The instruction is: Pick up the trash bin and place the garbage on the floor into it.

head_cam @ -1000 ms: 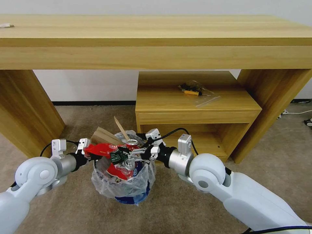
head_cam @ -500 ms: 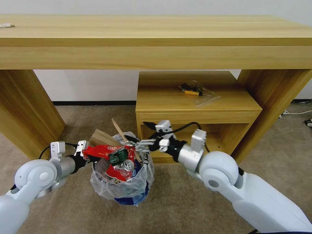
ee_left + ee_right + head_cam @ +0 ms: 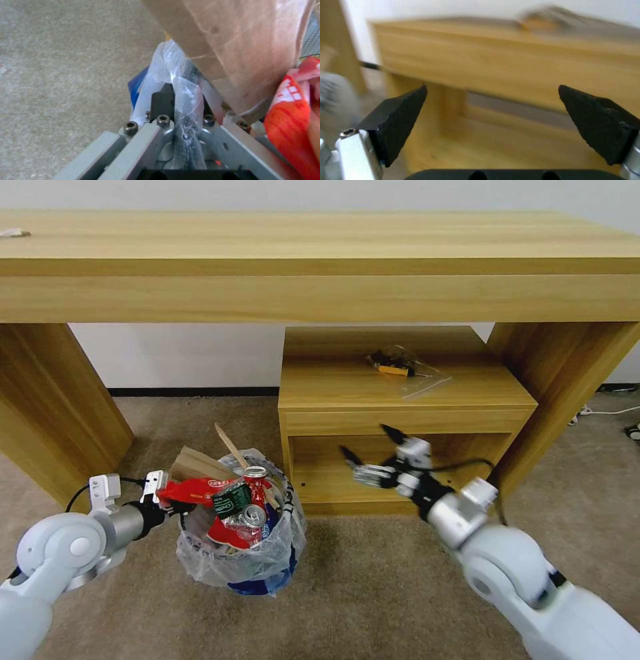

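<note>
Left end effector is clamped on the trash bin rim, near-left on the floor. Right end effector hangs open, empty. Bin looks overstuffed; cardboard could probably tip out if jolted.

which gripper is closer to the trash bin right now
Left. The left gripper is clamped on the rim of the trash bin. The right gripper is open, off to its side, in front of the low cabinet.

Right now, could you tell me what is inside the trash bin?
The trash bin holds cardboard, a stick, a red wrapper and cans. Anything underneath is covered.
</note>
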`<state>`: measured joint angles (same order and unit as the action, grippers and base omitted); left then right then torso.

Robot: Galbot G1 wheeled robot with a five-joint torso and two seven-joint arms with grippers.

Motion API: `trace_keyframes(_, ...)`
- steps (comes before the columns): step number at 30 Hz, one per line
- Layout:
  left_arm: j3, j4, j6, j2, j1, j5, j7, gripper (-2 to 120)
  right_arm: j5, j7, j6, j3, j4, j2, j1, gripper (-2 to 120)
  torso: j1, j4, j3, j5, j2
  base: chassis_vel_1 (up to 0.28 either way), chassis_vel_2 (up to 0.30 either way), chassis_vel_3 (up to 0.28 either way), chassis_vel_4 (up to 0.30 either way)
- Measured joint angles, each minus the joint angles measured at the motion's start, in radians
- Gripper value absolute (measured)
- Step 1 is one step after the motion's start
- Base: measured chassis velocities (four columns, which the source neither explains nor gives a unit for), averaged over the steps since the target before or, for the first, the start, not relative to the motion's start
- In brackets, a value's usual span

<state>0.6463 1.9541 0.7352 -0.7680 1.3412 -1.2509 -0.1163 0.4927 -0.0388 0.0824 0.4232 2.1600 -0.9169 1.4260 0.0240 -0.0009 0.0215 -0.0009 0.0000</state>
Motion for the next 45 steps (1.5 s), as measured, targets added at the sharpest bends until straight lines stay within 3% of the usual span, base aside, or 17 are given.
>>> trace_keyframes(4,0.034,-0.003,0.0,-0.023,0.035,0.042,0.03,0,-0.035,0.016,-0.061,0.107,-0.011,-0.047,0.11,100,0.0,0.0006,0.0,0.0007,0.0,0.0,0.0,0.0,0.0)
trace_keyframes(7,0.125,-0.002,0.0,-0.075,0.109,0.118,0.088,0,-0.085,0.076,-0.157,0.288,-0.014,-0.177,0.282,100,0.0,0.0008,0.0,0.0006,0.0,0.0,0.0,0.0,0.0)
trace_keyframes(14,0.195,0.0,0.0,-0.12,0.178,0.17,0.143,0,-0.102,0.121,-0.232,0.412,-0.002,-0.311,0.405,100,0.0,0.0006,0.0,0.0004,0.0,0.0,0.0,0.0,0.0)
trace_keyframes(28,0.233,-0.046,0.0,-0.186,0.19,0.279,0.214,0,-0.108,0.116,-0.222,0.426,0.024,-0.367,0.395,100,0.0,0.0008,0.0,0.0005,0.0,0.0,0.0,0.0,0.0)
trace_keyframes(45,0.219,-0.13,-0.006,-0.216,0.182,0.388,0.309,0,-0.089,0.095,-0.176,0.414,0.04,-0.354,0.362,100,0.0,0.0008,0.0,0.0004,0.0,0.0,0.0,0.0,0.0)
